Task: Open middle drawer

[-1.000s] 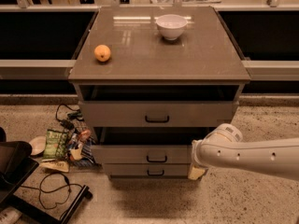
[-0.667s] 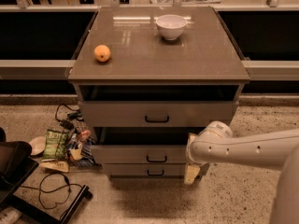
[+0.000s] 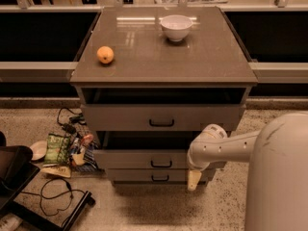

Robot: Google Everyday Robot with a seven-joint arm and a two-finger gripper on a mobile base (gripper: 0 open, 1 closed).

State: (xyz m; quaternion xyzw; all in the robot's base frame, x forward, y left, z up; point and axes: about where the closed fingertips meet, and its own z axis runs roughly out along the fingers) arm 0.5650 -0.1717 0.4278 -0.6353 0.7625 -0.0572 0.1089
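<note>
- Just at the right end of the lower drawers, the gripper (image 3: pixel 194 179) hangs pointing at the floor. Whether it is apart or closed cannot be told.
- Its white arm (image 3: pixel 226 146) reaches in from the robot's pale body (image 3: pixel 281 177) at the right edge.
- To the gripper's left lies the middle drawer (image 3: pixel 130 159), a grey front with a dark gap above it. Its black handle (image 3: pixel 161 163) is near the gripper but apart from it.
- Beneath it sits the narrower bottom drawer (image 3: pixel 130 175), its right end behind the gripper; contact cannot be told.
- Above is the tall top drawer (image 3: pixel 120 117), under a glossy grey cabinet top (image 3: pixel 207 64).
- On that top an orange (image 3: pixel 105 55) rests near the left edge, well apart from a white bowl (image 3: pixel 176 27) at the back.
- Speckled floor (image 3: pixel 144 211) surrounds the cabinet; snack packets (image 3: pixel 57 148) and black cables (image 3: pixel 55 196) litter the left side.
</note>
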